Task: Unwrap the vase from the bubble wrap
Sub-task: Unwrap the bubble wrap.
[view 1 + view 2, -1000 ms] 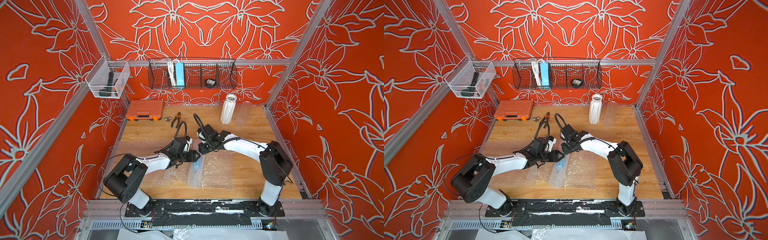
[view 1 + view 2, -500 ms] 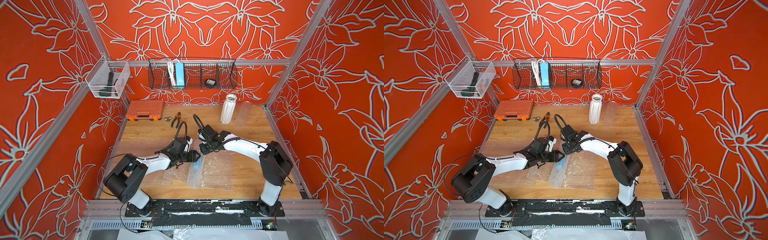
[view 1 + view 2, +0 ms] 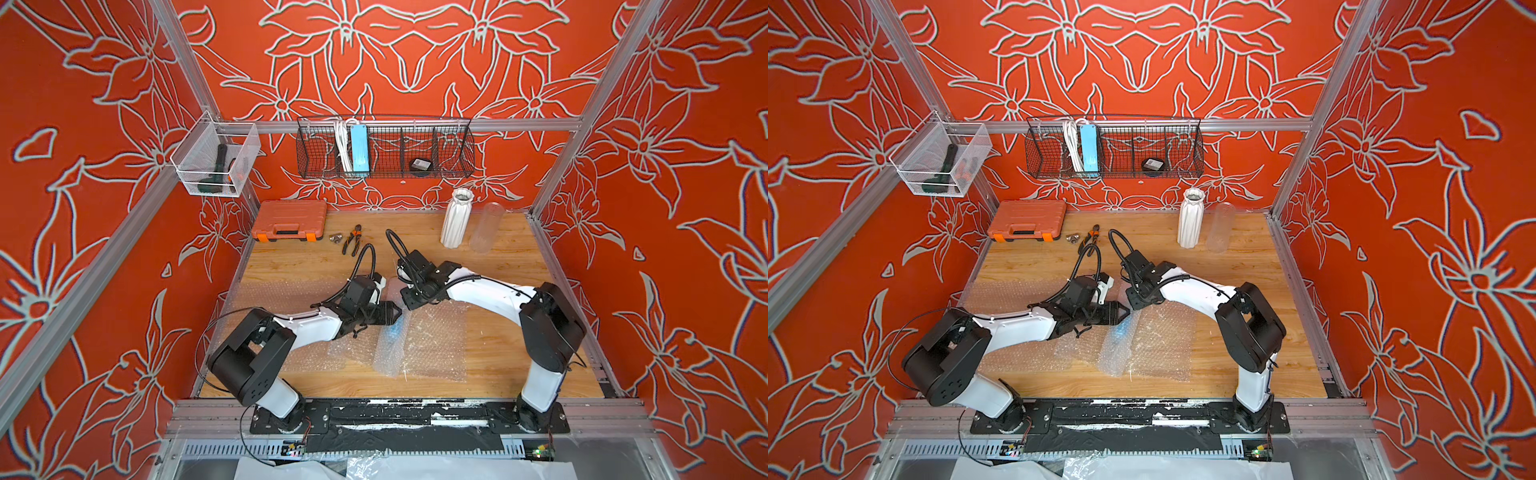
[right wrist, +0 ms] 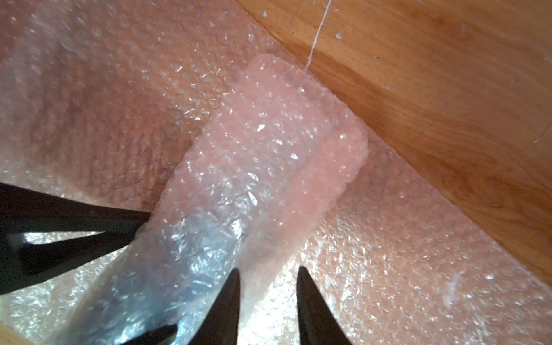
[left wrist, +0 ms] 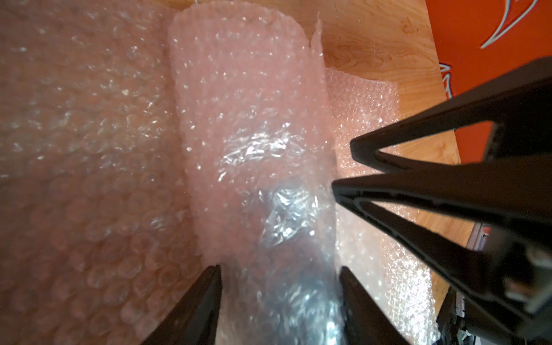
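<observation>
Against the pictures from a second before, almost nothing has changed: both arms and the bubble wrap roll (image 3: 390, 349) are in nearly the same places. The roll lies near the middle of the desk (image 3: 511, 266), a little toward the front edge, on top of flat bubble wrap sheets (image 3: 436, 345). The left arm (image 3: 307, 328) goes low from the front left corner toward the middle. The left gripper (image 5: 279, 268) is clamped on the far end of the roll, one finger pressing on each side. The right arm (image 3: 490, 295) bends over from the front right corner and comes to the same end. The right gripper (image 4: 268, 270) points down just beside the roll, with its jaws a little apart. Whether a loose edge of the wrap is between them, I cannot tell. The two grippers are almost touching. Something bluish shows through the wrap at the held end. A white ribbed vase (image 3: 456, 220) stands at the far edge.
</observation>
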`<action>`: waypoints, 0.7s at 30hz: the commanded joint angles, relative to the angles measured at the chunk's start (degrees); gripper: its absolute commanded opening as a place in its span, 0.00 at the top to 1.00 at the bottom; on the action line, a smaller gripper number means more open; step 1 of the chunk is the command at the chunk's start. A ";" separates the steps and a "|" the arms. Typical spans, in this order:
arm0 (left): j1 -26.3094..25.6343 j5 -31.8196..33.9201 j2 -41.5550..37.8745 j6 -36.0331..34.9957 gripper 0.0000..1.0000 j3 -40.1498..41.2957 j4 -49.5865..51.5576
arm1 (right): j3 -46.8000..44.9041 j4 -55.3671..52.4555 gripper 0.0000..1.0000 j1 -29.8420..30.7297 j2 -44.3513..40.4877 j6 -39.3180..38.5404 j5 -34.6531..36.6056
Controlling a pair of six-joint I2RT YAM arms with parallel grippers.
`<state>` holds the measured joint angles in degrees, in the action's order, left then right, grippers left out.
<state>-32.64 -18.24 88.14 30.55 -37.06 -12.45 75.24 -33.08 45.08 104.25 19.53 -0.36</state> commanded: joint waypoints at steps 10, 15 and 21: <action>-1.28 1.21 -0.74 0.40 0.41 2.68 1.91 | 3.32 -2.36 0.71 0.33 3.44 -1.25 2.82; -1.46 2.18 -0.86 0.95 0.41 2.91 1.81 | 3.19 -1.73 0.89 0.36 3.11 -0.94 2.23; -1.59 4.31 -1.12 2.52 0.41 4.08 1.55 | 2.82 -1.79 1.00 0.36 2.05 -0.73 5.36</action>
<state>-33.82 -15.77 87.39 32.34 -35.05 -15.33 77.30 -34.30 45.78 106.98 18.61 0.21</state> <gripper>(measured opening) 0.594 0.047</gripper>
